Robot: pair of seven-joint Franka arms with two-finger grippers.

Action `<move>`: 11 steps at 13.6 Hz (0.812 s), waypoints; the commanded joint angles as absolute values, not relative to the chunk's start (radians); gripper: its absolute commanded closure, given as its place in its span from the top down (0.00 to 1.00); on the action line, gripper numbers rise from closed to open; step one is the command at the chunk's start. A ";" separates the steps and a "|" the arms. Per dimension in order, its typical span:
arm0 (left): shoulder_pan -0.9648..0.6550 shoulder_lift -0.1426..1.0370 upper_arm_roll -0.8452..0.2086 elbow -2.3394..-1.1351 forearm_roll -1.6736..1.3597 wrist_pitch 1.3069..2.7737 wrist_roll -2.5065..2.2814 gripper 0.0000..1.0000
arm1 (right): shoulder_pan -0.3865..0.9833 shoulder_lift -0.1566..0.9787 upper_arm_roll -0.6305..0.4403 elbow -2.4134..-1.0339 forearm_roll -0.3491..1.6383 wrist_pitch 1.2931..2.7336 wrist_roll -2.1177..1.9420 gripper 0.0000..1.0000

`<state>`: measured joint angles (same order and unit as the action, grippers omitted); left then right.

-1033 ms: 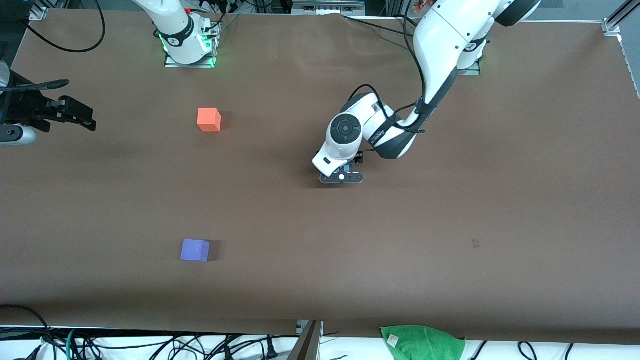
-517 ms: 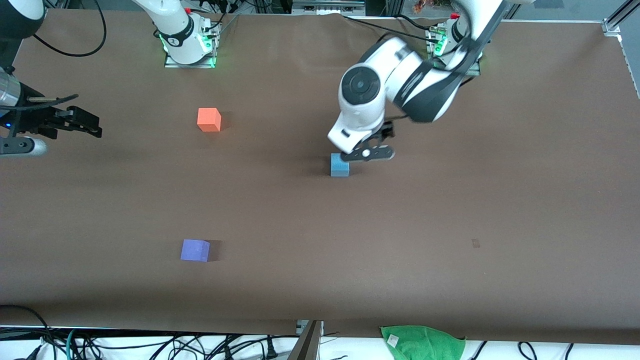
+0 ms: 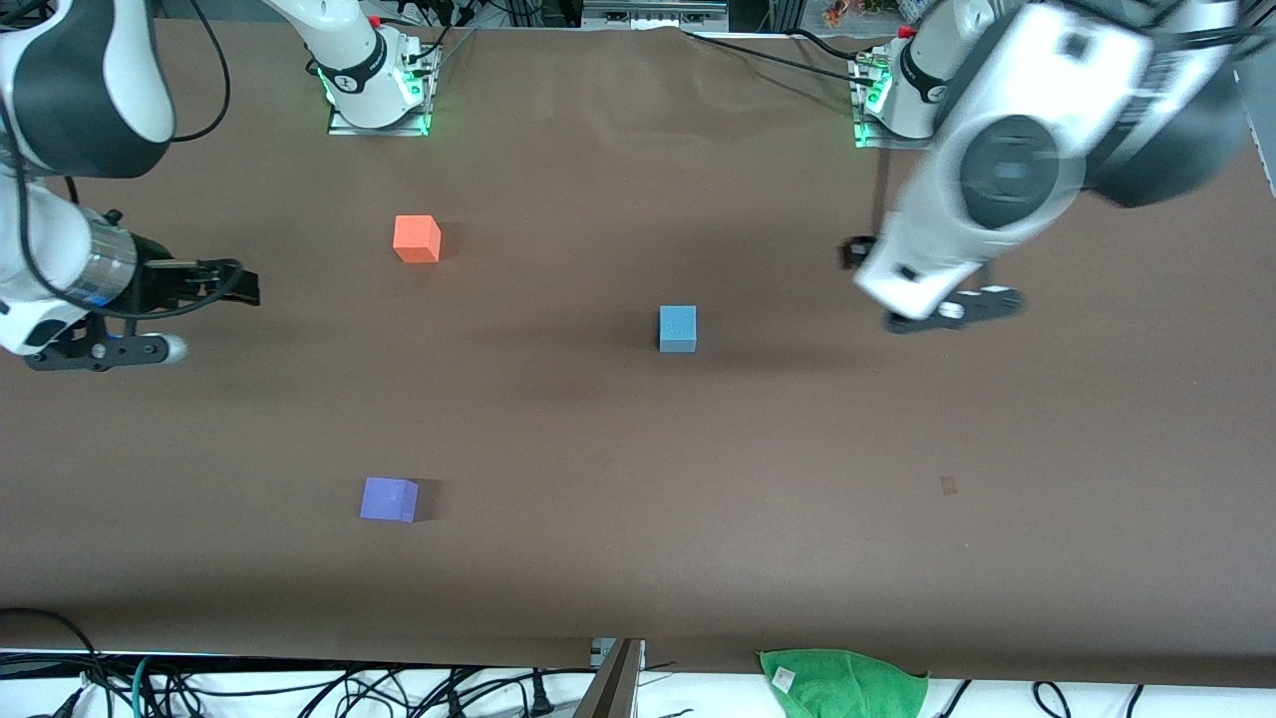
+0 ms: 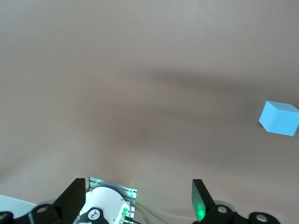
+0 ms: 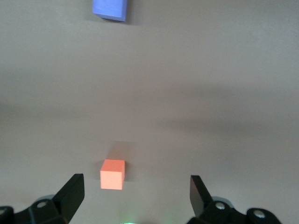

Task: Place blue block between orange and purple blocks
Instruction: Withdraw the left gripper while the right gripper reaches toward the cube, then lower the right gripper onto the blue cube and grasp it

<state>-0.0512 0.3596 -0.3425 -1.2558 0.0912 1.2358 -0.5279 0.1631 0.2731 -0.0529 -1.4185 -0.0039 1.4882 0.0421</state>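
Note:
The blue block [image 3: 678, 328] [image 4: 279, 118] sits alone on the brown table near its middle. It lies toward the left arm's end from the orange block [image 3: 417, 238] [image 5: 112, 174] and the purple block [image 3: 389, 499] [image 5: 110, 9]. The orange block is farther from the front camera than the purple one. My left gripper [image 3: 932, 284] [image 4: 138, 184] hangs open and empty, raised over bare table toward its own end, well away from the blue block. My right gripper [image 3: 234, 284] [image 5: 136, 182] is open and empty over the table's right-arm end, short of the orange block.
Both arm bases [image 3: 377, 95] [image 3: 897, 100] stand along the table's edge farthest from the front camera. A green cloth [image 3: 842, 683] and cables lie off the table's nearest edge. A small dark mark [image 3: 948, 486] is on the table surface.
The left gripper rose off the blue block and swung toward its own end, leaving the block on the table. The right arm moved in toward the orange block.

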 commanded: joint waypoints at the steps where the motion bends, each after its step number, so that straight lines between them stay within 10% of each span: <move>1: 0.043 0.319 -0.356 -1.261 0.044 1.223 -0.350 1.00 | 0.233 0.285 -0.055 -1.405 0.011 1.491 0.141 1.00; 6: 0.146 0.296 -0.298 -1.302 0.029 1.365 0.030 1.00 | 0.417 0.340 -0.055 -1.405 0.087 1.623 0.386 1.00; 11: 0.025 -0.030 -0.103 -1.742 0.031 1.742 0.057 1.00 | 0.578 0.422 -0.054 -1.405 0.090 1.831 0.616 1.00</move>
